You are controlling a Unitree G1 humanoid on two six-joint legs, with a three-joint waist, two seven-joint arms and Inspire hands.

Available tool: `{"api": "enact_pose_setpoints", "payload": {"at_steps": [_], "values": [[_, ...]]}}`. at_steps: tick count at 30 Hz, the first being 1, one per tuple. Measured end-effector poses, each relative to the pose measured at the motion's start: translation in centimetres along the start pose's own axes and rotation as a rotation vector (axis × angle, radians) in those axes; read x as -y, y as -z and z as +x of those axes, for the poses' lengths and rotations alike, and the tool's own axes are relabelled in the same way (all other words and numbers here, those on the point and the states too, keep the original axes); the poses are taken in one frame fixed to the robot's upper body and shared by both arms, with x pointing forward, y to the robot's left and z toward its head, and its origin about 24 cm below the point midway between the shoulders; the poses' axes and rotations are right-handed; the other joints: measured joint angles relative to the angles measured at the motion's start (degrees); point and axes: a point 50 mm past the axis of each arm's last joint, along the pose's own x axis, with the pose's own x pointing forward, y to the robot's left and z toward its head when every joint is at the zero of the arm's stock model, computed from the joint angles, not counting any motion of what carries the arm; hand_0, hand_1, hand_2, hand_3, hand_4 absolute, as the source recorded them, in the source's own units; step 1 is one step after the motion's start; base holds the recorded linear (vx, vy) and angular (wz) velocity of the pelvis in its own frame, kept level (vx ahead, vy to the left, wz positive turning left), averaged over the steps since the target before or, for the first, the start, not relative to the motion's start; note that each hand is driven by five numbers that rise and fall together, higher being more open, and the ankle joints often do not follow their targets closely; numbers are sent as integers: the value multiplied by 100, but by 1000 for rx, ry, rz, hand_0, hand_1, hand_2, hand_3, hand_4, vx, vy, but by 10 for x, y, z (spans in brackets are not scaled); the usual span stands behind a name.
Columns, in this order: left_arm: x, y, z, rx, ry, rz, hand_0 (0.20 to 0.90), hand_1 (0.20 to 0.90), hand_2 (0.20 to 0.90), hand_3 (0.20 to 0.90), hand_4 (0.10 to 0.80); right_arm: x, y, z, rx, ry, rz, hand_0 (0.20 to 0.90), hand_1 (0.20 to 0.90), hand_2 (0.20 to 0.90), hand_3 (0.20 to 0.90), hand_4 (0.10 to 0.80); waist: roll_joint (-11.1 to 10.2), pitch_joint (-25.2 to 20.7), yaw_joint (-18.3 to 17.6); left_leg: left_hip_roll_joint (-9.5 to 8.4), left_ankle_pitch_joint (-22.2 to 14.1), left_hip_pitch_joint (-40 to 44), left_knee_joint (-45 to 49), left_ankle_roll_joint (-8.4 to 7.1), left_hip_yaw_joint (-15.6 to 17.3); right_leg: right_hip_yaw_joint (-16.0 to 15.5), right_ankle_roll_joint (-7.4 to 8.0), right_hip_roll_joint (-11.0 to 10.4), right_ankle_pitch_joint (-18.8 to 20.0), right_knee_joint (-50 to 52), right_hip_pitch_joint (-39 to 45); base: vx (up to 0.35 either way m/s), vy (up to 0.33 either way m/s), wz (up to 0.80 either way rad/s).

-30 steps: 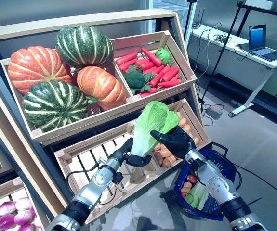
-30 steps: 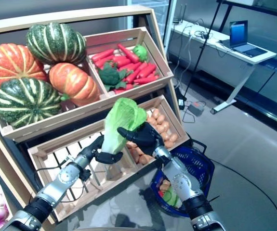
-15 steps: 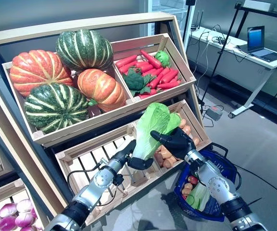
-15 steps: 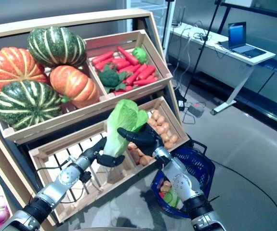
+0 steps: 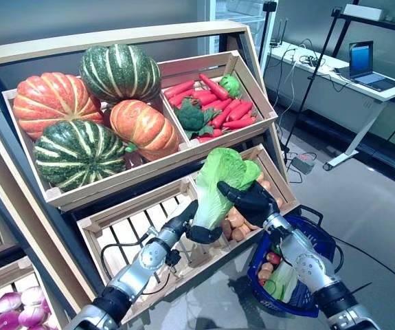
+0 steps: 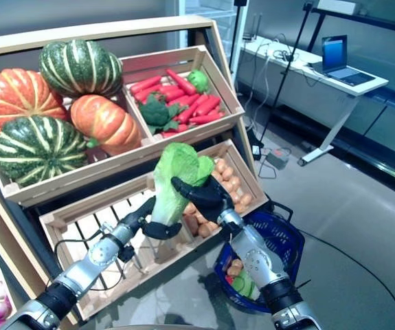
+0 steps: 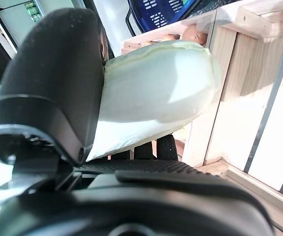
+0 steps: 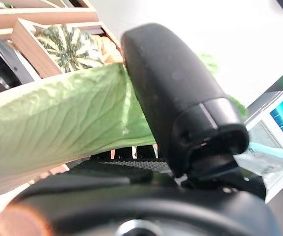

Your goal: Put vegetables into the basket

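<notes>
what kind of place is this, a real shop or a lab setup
Probably a lab mock-up of a grocery stand: a tiered wooden produce rack with pumpkins beside a desk with a laptop.

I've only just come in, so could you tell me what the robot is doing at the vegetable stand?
The robot holds a green cabbage upright with both hands in front of the lower crates. Its left hand grips the pale stalk end and its right hand wraps around the leafy part. The blue basket sits on the floor to the robot's right and already holds some vegetables. The cabbage is not yet over the basket.
</notes>
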Motion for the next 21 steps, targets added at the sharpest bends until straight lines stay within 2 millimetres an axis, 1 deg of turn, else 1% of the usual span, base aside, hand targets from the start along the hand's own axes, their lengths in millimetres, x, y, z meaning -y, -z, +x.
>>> {"api": "enact_pose_setpoints", "payload": {"at_steps": [9, 10, 11, 12, 21], "values": [[4, -3, 1, 13, 2, 20, 300, 300, 300, 300, 400, 2, -1, 0, 13, 8, -4, 300, 300, 300, 300, 400, 11, -13, 3, 1, 0, -5, 0, 0, -9, -4, -1, 0, 1, 0, 0, 0, 0, 0], [5, -3, 1, 14, 2, 17, 406, 406, 406, 406, 471, 2, -1, 0, 15, 8, -4, 300, 300, 300, 300, 400, 12, -14, 6, 0, 0, -6, 0, 0, -10, -3, -1, 0, 1, 0, 0, 0, 0, 0], [5, -3, 1, 16, 2, 16, 615, 615, 615, 615, 610, 2, -2, 0, 17, 8, -4, 300, 300, 300, 300, 400, 13, -14, 5, 1, 0, -6, 0, 0, -10, -3, -1, 0, 1, 0, 0, 0, 0, 0], [6, -4, 1, 18, 5, 14, 900, 900, 900, 900, 800, 2, -2, 0, 20, 12, -5, 300, 300, 300, 300, 400, 15, -16, 4, 0, 0, -6, 0, 0, -10, -3, -1, 0, 1, 0, 0, 0, 0, 0], [9, -1, 0, 6, 6, -17, 900, 900, 900, 900, 800, 3, -4, -1, 30, 18, -40, 300, 300, 300, 300, 400, 37, -29, -13, 4, 0, -16, 0, 1, 11, 17, -1, 5, 2, 0, -24, 0, 0, 0]]}}
